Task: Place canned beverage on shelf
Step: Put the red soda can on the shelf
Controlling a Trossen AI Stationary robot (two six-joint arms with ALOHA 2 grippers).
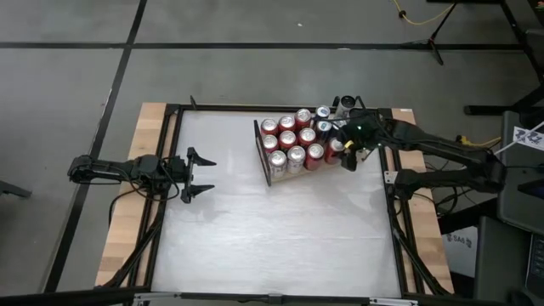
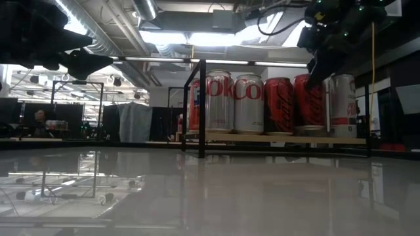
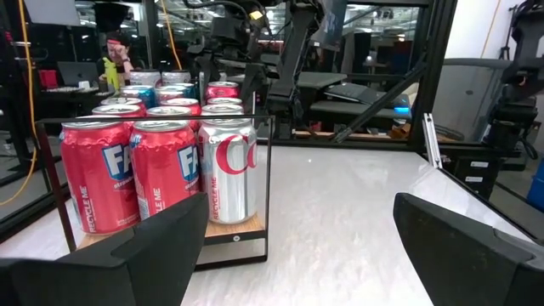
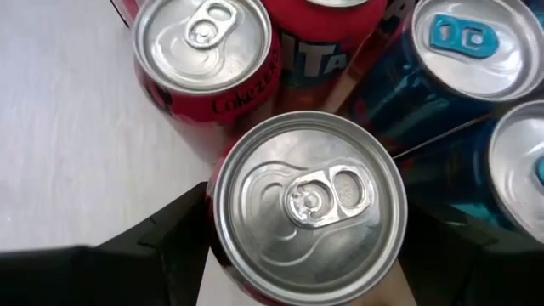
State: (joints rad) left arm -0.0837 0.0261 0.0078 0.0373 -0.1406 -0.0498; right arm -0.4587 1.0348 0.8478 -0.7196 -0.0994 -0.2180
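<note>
High view: the shelf (image 1: 274,174) carries clustered cans on the white table (image 1: 272,238); the left claw (image 1: 197,174) waits, fingers apart.
Right wrist view: the right claw (image 4: 297,229) straddles a can (image 4: 308,204), fingers flanking it at the shelf's edge.

The cans (image 1: 290,143) stand on the shelf (image 1: 274,173) at the table's (image 1: 272,238) far right part, the left pincer (image 1: 201,174) well apart.
</note>
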